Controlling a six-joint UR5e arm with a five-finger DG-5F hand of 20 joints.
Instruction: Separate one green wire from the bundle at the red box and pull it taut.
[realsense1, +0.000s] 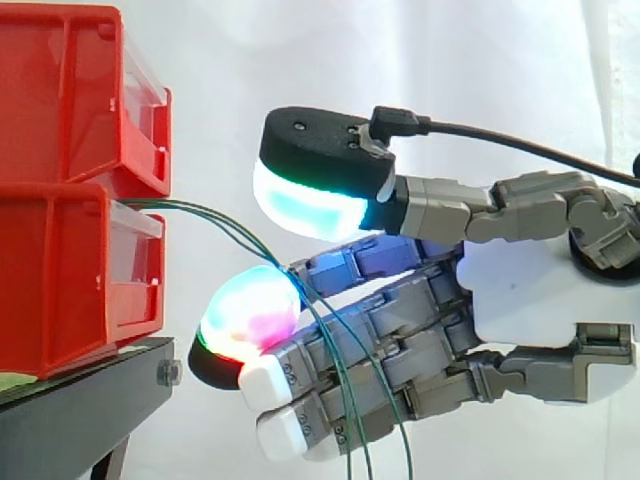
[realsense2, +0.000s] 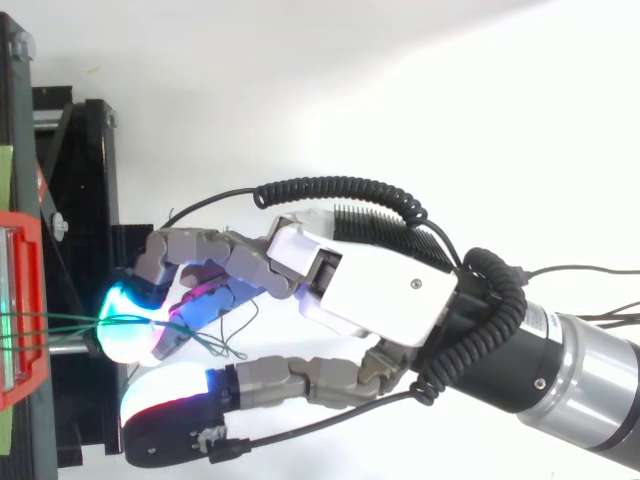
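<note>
A few thin green wires come out of the front of the lower red bin and arc right and down. They cross the fingers of my hand and hang below it. The hand reaches in from the right with fairly straight fingers pointing at the bin. The wires pass between the cyan-glowing thumb pad above and a magenta-green fingertip below, and the two pads stand apart. From above, the wires run from the red bin to the glowing fingertips of the hand, then curl loosely under it.
Two red bins are stacked on a black stand at the left, before a white curtain. The stand's frame lies just left of the fingertips. Open room lies to the right, around the arm.
</note>
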